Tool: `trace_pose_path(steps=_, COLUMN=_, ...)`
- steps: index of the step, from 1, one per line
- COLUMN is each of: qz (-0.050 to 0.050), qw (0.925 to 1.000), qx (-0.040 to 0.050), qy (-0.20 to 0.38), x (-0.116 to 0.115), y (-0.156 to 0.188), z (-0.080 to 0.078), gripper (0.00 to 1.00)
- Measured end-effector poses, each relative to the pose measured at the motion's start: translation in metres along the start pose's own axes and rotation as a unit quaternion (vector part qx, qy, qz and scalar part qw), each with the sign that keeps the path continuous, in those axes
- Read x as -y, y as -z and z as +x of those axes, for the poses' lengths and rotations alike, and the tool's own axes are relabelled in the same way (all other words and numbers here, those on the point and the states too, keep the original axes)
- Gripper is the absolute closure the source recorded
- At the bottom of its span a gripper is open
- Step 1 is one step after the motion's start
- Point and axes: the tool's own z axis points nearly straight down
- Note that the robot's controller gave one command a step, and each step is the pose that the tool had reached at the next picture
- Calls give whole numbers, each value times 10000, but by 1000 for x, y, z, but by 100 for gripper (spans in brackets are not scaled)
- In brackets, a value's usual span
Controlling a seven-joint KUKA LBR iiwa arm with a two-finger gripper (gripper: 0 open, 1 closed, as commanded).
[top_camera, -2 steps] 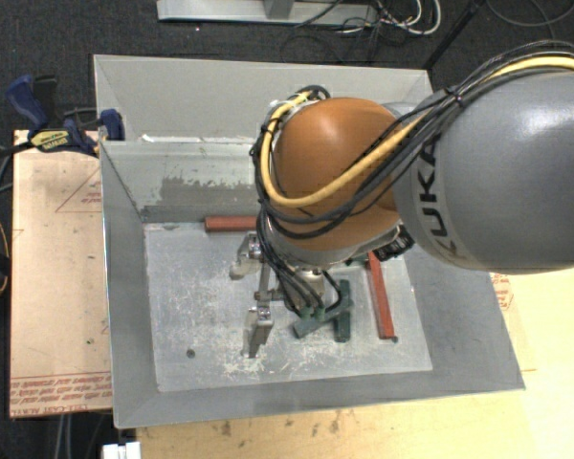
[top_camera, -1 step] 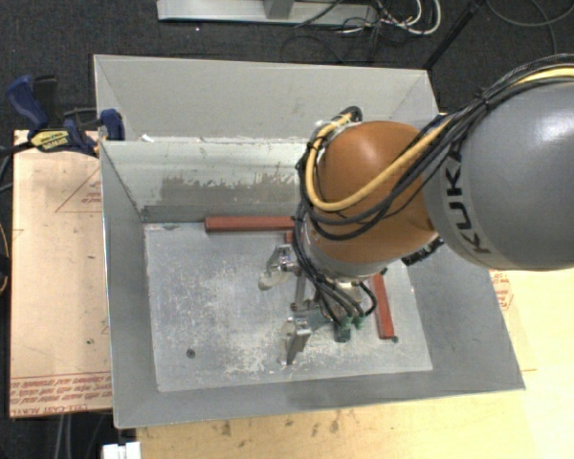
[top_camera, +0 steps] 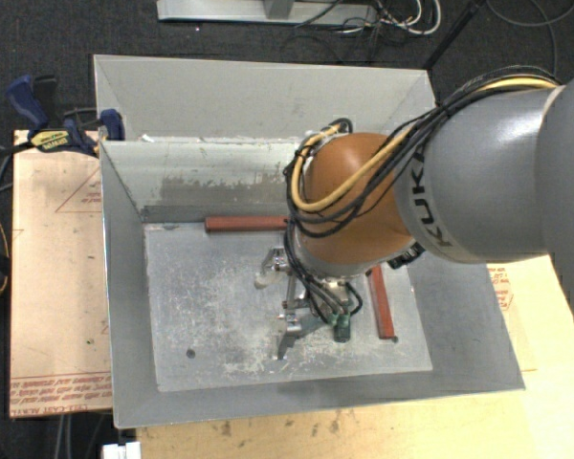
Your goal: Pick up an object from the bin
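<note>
Jaws spread apart, gripper [top_camera: 278,302] mid-bin, open floor [top_camera: 201,323] leftward, red rod [top_camera: 384,304] close rightward.

A thick grey arm [top_camera: 502,185] comes in from the right side of the view and slopes down and to the left, its last link bearing the maker's black lettering along the edge nearest the wrist. The wrist is capped by a rounded orange cover [top_camera: 349,204], smooth and domed, facing up toward the camera. Yellow and black cables [top_camera: 311,185] run along the top of the arm and loop over the left side of the cover, then curl under it. Beneath the cover the hand [top_camera: 301,306] hangs pointing downward, a dark cluster of metal parts and thin wires, set low.
</note>
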Motion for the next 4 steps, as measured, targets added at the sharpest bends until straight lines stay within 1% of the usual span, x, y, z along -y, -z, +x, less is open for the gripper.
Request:
trace_pose_path(steps=1, qz=-12, qw=10000, qx=-28, qy=39, x=44, y=13, z=7, gripper=0)
trace_pose_path(steps=2, qz=1, qw=9994, qx=37, qy=338, x=65, y=-30, z=-26, gripper=0)
trace_pose_path(steps=3, qz=-9, qw=9969, qx=-28, qy=790, x=85, y=-63, z=-1, gripper=0)
trace_pose_path(steps=4, qz=-2, qw=9799, qx=81, qy=1995, x=97, y=-77, z=0, gripper=100)
